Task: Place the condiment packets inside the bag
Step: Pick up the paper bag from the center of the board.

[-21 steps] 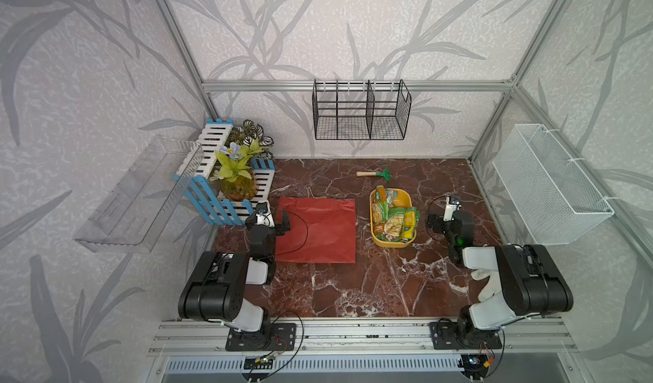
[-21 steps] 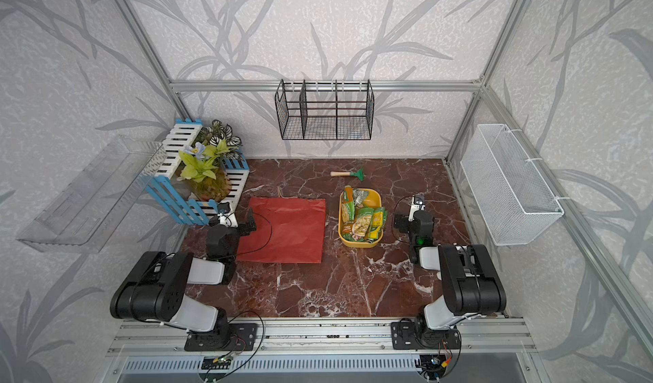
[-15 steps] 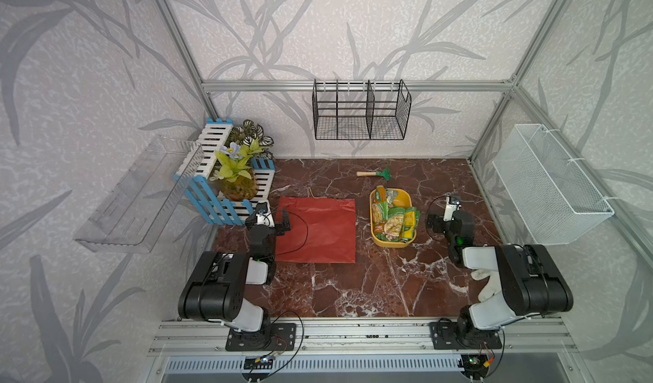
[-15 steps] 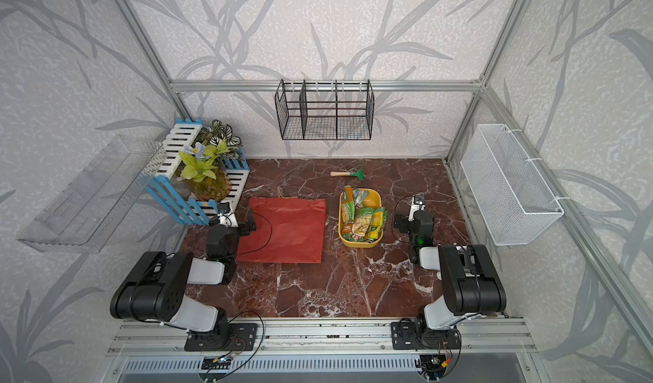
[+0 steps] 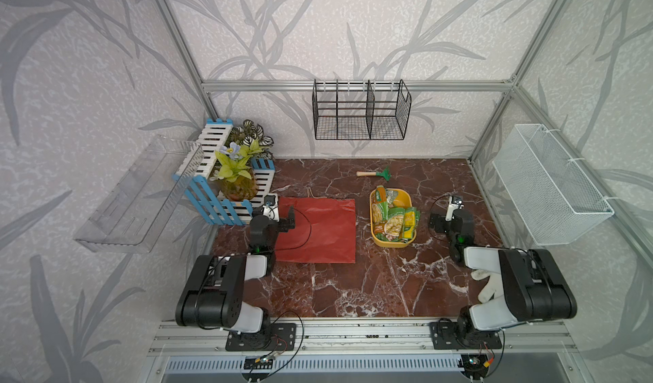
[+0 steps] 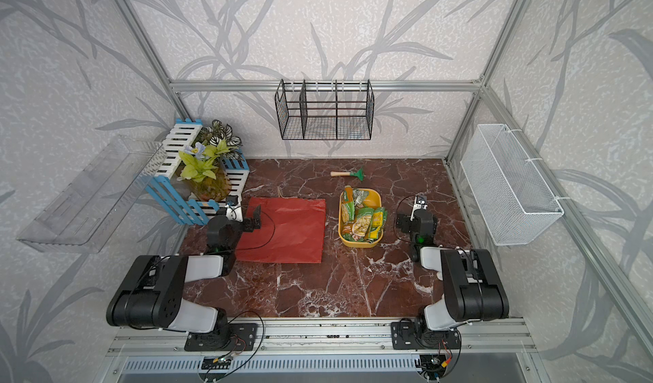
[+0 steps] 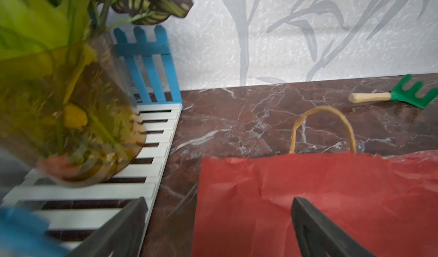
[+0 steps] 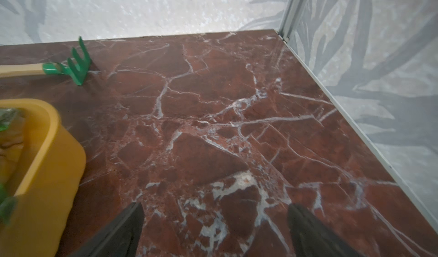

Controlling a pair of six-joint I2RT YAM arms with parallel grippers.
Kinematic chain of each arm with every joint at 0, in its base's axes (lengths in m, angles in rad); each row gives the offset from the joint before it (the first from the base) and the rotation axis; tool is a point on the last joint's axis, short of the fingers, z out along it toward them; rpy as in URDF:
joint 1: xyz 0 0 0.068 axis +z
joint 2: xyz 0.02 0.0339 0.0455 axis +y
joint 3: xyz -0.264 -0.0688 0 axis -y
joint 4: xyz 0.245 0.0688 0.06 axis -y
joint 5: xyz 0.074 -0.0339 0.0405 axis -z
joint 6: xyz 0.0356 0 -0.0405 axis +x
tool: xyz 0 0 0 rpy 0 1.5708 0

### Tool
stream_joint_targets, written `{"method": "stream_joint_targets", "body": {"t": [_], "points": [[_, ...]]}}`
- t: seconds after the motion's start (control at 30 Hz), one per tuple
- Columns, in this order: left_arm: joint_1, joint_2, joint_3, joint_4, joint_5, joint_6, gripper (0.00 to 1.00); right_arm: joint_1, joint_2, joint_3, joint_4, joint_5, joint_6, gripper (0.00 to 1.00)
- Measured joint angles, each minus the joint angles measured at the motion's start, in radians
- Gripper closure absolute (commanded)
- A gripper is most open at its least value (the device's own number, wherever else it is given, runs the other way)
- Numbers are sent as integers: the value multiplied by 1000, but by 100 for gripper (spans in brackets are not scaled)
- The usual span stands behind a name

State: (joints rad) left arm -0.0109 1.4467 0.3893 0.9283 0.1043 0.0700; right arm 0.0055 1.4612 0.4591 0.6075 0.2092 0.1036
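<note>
Left hand (image 7: 218,200) and right hand (image 8: 214,204) gape wide, empty; one bag (image 5: 318,229), one tub (image 5: 392,244), uncountably heaped condiment packets (image 5: 395,218).

This is a robot test booth, the kind you find in a lab. A metal frame (image 5: 353,85) holds up thin walls (image 5: 318,28) covered in leaf paper. A left robot arm (image 5: 219,293) and a right robot arm (image 5: 530,285) are bolted to a metal rail (image 5: 353,331) at the front of a small table (image 5: 371,285) that looks like marble. A black wire basket (image 5: 360,116) and a white wire basket (image 5: 551,183) hang on the walls.
</note>
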Motion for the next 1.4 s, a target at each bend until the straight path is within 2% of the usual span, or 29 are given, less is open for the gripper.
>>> {"method": "stream_joint_targets", "body": {"t": [0.1, 0.2, 0.27, 0.37, 0.47, 0.63, 0.83, 1.1, 1.2, 1.27, 1.4], "points": [[1, -63, 117, -161, 85, 16, 0, 0, -108, 89, -147, 10, 74, 1], [-2, -82, 250, -341, 179, 36, 0, -2, -248, 114, -222, 5, 270, 1], [-7, -76, 334, -468, 229, 43, 0, -4, -321, 109, -246, -43, 357, 1], [-24, -74, 402, -592, 272, 40, 0, 3, -346, 128, -322, -134, 421, 1], [-65, -71, 412, -674, 286, 10, 0, 100, -311, 184, -463, -156, 436, 1], [-140, -4, 469, -763, 277, -55, 0, 327, -293, 239, -612, -98, 419, 1], [-177, 122, 587, -810, 237, -153, 5, 452, -285, 311, -718, -39, 407, 1], [-208, 246, 672, -853, 146, -233, 33, 534, -285, 337, -757, -25, 397, 1], [-216, 282, 688, -865, 132, -251, 47, 539, -287, 337, -767, -24, 398, 1], [-218, 306, 707, -880, 126, -256, 59, 541, -297, 336, -771, -23, 399, 1], [-225, 323, 740, -897, 111, -256, 91, 542, -350, 330, -770, -23, 402, 1]]}}
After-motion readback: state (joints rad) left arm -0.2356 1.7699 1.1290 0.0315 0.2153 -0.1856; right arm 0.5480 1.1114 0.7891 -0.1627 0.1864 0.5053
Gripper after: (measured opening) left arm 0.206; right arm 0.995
